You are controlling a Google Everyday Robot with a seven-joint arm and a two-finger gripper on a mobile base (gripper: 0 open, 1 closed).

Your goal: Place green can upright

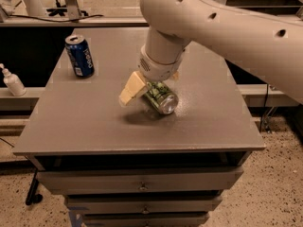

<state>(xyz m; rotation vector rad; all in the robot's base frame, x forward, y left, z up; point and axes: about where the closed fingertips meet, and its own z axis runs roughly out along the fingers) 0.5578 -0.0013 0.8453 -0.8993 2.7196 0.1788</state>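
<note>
- Gripper (150, 88), a cream two-finger parallel jaw on a white wrist, sat low over the middle of the grey flat tabletop (90, 122), its jaws spread wide to either side of the task's can; whether the pads touched metal could not be told.
- The green patterned aluminium drink can (161, 97) lay on its side on the tabletop, silver end facing the front edge, so it was not yet upright.
- That straddle probably served a grasp across the can's body, the hold needed to tip it onto its base.
- One cream finger (131, 88) angled down just beside the can's left flank; the other was mostly hidden behind the wrist.
- The thick white arm (213, 18) reached in from the upper right, and its wrist bent steeply down onto the can.
- A blue upright Pepsi can (79, 56) stood well apart near the back left corner, probably out of the way.
</note>
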